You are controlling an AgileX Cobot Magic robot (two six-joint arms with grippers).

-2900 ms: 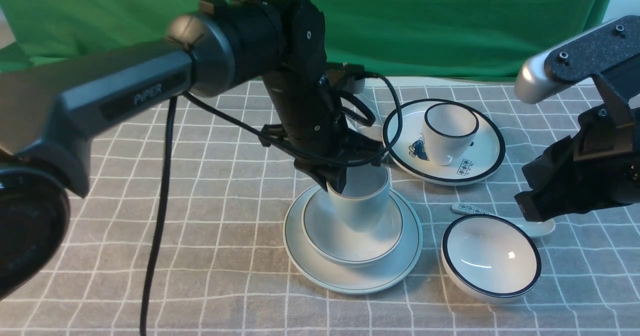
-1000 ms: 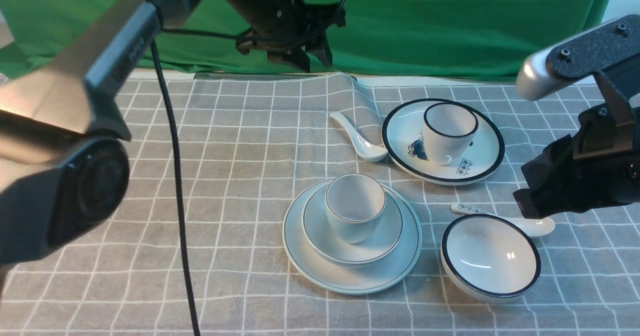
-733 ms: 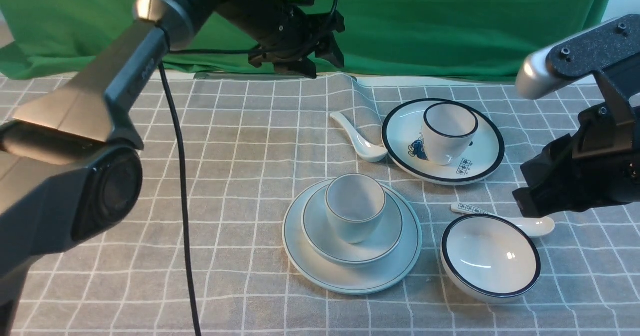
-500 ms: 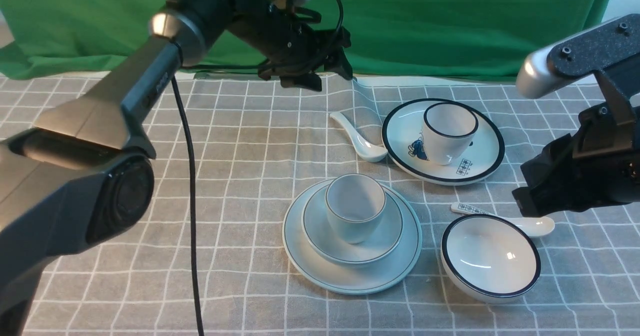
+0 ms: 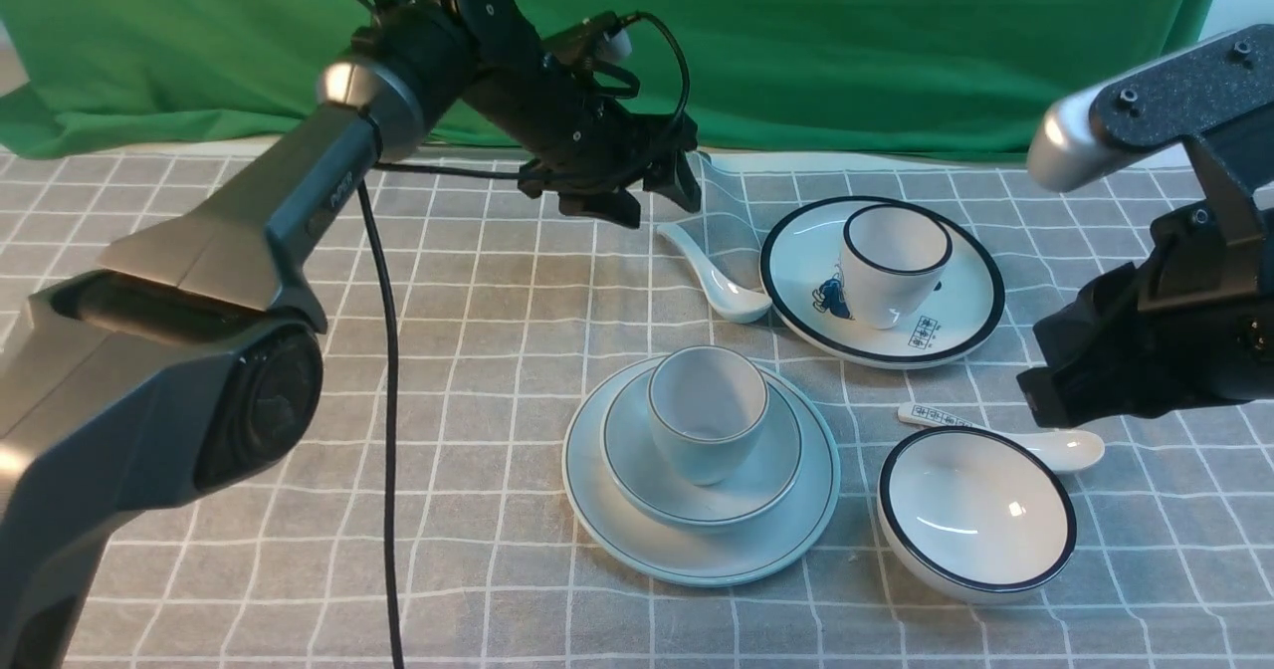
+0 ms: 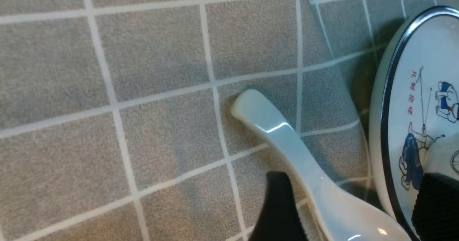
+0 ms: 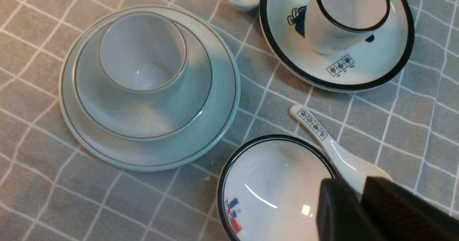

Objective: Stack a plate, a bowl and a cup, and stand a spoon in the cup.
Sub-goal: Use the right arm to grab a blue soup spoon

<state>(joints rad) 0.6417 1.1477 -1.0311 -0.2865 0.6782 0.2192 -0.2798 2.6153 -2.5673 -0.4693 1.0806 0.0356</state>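
The left gripper (image 5: 657, 206) hangs low over the worktop (image 5: 478, 350) with its jaws spread wide and nothing held; the spoon (image 5: 709, 273) lies flat on the checked cloth just under it; in the left wrist view the scoop end sits between the two fingers (image 6: 279, 205) and the handle reaches out past their tips; whether a finger touches the spoon cannot be told; just to this gripper's right lies the black-rimmed plate (image 5: 955, 321) with the white cup (image 5: 891, 261) on it; well apart from the left gripper, on the robot's side of it, the plate (image 5: 697, 550) carries the bowl (image 5: 781, 460), and the cup (image 5: 707, 420) stands upright and empty in the bowl; the right gripper (image 7: 358, 198) has its jaws pressed together on nothing; it hovers over the scoop of the marked spoon (image 7: 322, 133), with the black-rimmed bowl (image 5: 975, 510) just beside it and the stack off to its left
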